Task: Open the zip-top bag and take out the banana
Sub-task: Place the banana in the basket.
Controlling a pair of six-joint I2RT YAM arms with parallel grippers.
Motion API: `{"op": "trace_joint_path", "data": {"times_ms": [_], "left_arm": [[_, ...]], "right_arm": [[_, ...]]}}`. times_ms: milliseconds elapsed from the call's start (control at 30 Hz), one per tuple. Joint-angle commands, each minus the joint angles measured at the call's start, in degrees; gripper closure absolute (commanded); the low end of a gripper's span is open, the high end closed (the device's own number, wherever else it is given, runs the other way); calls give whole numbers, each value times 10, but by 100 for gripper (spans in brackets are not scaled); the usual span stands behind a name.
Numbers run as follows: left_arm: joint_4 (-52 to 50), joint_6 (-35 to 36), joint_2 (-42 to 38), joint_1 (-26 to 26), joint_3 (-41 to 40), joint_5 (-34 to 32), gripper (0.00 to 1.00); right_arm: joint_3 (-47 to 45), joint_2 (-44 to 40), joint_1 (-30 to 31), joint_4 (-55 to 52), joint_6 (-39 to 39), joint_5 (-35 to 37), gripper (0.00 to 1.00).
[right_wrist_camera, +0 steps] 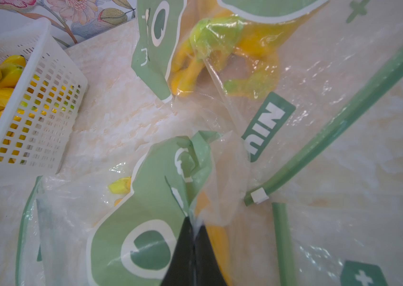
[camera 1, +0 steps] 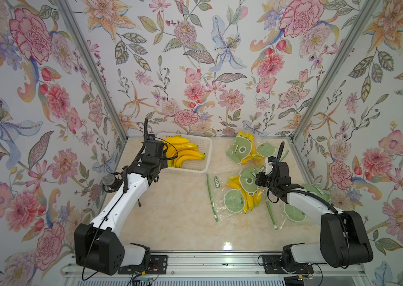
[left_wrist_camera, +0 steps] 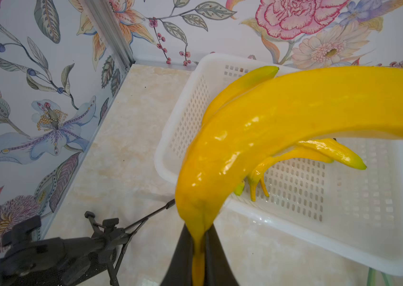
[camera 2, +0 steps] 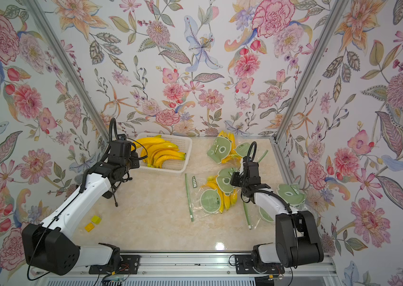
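My left gripper (left_wrist_camera: 198, 247) is shut on the stem of a glossy yellow banana (left_wrist_camera: 282, 118), which it holds over the near corner of the white perforated basket (left_wrist_camera: 319, 235). In both top views the left wrist (camera 1: 154, 148) stands at the basket's left side. The zip-top bag (camera 1: 235, 198) lies at mid-table, clear plastic with green prints and a green zip strip (camera 1: 211, 198), and yellow bananas show inside it. My right gripper (right_wrist_camera: 193, 222) is shut on a pinch of this bag's plastic (right_wrist_camera: 146, 222) at its far right part (camera 1: 260, 182).
The basket (camera 1: 208, 158) at the back holds several bananas (camera 1: 185, 153). A second bag with bananas (camera 1: 242, 148) lies at the back right, a third (camera 1: 294, 213) under the right arm. A microphone on a tripod (camera 1: 111, 182) stands by the left arm. Two yellow blocks (camera 2: 92, 222) lie front left.
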Motion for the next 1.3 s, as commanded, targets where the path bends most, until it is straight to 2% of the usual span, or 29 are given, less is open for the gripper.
{"op": "trace_joint_path", "data": {"times_ms": [0, 133, 433, 567, 800, 967, 1100, 1167, 1267], "left_arm": [[26, 11, 66, 32, 55, 30, 96], [40, 11, 151, 60, 99, 48, 96], [83, 3, 268, 87, 140, 67, 95], [76, 1, 305, 88, 160, 73, 94], [82, -2, 317, 88, 161, 72, 81], [79, 4, 296, 88, 153, 63, 68], [74, 11, 247, 82, 127, 64, 64], [83, 12, 202, 73, 90, 63, 63], [129, 12, 108, 59, -5, 99, 62]], "right_arm": [[1, -6, 6, 1, 5, -12, 100], [2, -6, 10, 0, 5, -12, 100], [-5, -11, 17, 1, 6, -10, 100], [-11, -14, 19, 1, 6, -8, 100], [-11, -16, 20, 0, 5, -6, 100], [-9, -16, 21, -1, 5, -5, 100], [-9, -14, 21, -1, 4, -3, 100], [-9, -15, 21, -2, 2, -3, 100], [-7, -12, 20, -1, 0, -4, 100]]}}
